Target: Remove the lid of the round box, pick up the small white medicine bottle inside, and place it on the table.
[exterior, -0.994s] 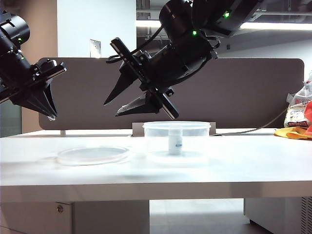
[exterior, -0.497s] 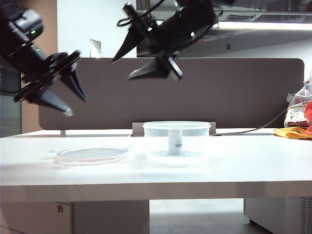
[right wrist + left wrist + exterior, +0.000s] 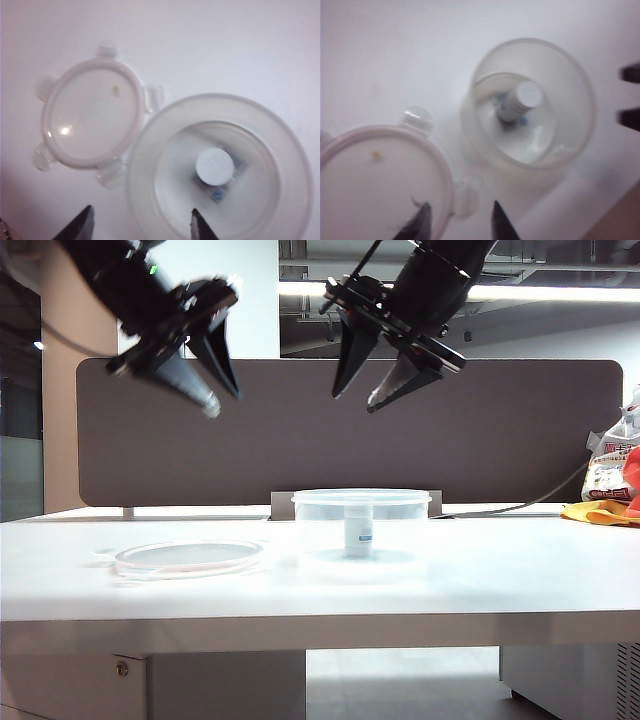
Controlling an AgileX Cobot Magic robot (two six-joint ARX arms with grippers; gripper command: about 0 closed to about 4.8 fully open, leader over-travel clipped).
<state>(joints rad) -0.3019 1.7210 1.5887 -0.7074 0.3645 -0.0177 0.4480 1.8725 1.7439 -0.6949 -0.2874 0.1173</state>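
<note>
The clear round box (image 3: 362, 525) stands uncovered in the middle of the table (image 3: 500, 585), also seen as the box (image 3: 529, 105) and the box (image 3: 220, 170). Inside it the small white medicine bottle (image 3: 359, 528) stands upright, seen from above as the bottle (image 3: 519, 101) and the bottle (image 3: 216, 170). The lid (image 3: 188, 558) lies flat on the table left of the box, showing as the lid (image 3: 380, 182) and the lid (image 3: 92, 117). My left gripper (image 3: 224, 400) hangs high above the lid, open and empty; its tips (image 3: 460, 206) frame the lid's edge. My right gripper (image 3: 357, 400) hovers high over the box, open and empty, as the right gripper (image 3: 142, 211).
A dark brown divider panel (image 3: 500, 430) backs the table. At the far right edge lie a printed bag (image 3: 612, 465) and a yellow-orange cloth (image 3: 605, 510). The table's thick front edge (image 3: 320, 630) faces the exterior camera.
Both arms have risen and turned their fingers downward. The left gripper swung right, from the far left to above the lid, and opened. The right gripper climbed over the box and opened wider.
</note>
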